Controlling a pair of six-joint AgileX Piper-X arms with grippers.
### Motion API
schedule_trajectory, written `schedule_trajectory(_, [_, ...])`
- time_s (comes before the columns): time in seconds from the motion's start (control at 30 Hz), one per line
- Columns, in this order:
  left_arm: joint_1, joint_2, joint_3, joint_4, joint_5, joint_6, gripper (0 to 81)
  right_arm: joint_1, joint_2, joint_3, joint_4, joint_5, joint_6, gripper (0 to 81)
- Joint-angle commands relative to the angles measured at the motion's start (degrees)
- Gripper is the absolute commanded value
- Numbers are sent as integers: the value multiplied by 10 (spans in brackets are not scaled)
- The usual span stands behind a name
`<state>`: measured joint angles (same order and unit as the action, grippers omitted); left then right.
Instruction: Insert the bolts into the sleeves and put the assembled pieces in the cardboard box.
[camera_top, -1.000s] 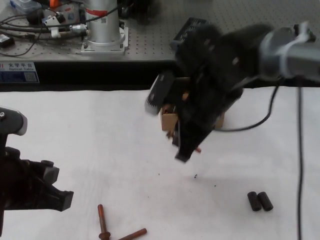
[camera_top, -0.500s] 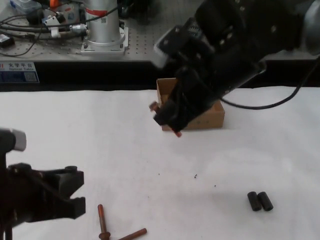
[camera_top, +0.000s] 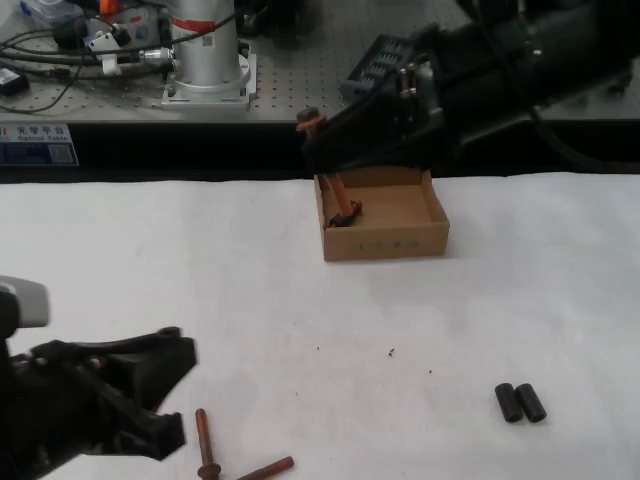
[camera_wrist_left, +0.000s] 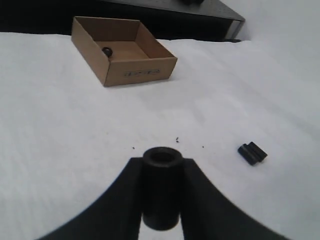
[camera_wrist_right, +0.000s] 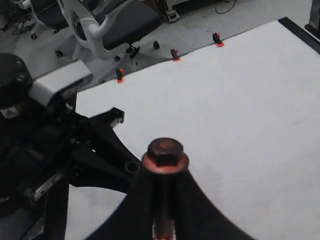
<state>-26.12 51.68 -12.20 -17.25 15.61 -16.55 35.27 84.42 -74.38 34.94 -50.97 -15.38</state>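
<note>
My right gripper (camera_wrist_right: 165, 186) is shut on a copper bolt (camera_wrist_right: 165, 154), head toward the camera. In the high view that bolt (camera_top: 310, 122) hangs above the back left corner of the cardboard box (camera_top: 385, 243), in the right gripper (camera_top: 322, 143). One assembled piece (camera_top: 345, 212) lies inside the box. Near the bench's front left, my left gripper (camera_wrist_left: 161, 167) is shut on a black sleeve (camera_wrist_left: 161, 190) with its open end up. In the high view the left gripper (camera_top: 172, 385) sits just left of two loose bolts (camera_top: 206, 442).
Two black sleeves (camera_top: 520, 402) lie side by side at the front right, also seen as a pair of sleeves (camera_wrist_left: 252, 153) in the left wrist view. White cloth (camera_top: 250, 290) covers the bench. A metal post and cables (camera_top: 205, 50) stand on the breadboard behind.
The right arm has swung up and back from in front of the box to above its rear edge, bolt still held. The left arm has crept forward and to the right.
</note>
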Motion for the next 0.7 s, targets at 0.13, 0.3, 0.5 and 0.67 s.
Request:
schedule_trajectory(0.13, [-62,97,-1,-134,13,-43,114,-6,-53,75,-130,-30,67,43])
schedule_trajectory(0.3, [-95,161,-1,-216,26,-70,114,-12,-81,142,-224,-37,134,43])
schedule_trajectory(0.5, [-112,187,-4,-270,49,-76,114,-22,-97,194,-279,-39,160,43])
schedule_trajectory(0.67, [-114,187,-4,-279,78,-76,114,-21,-108,226,-316,-39,177,43])
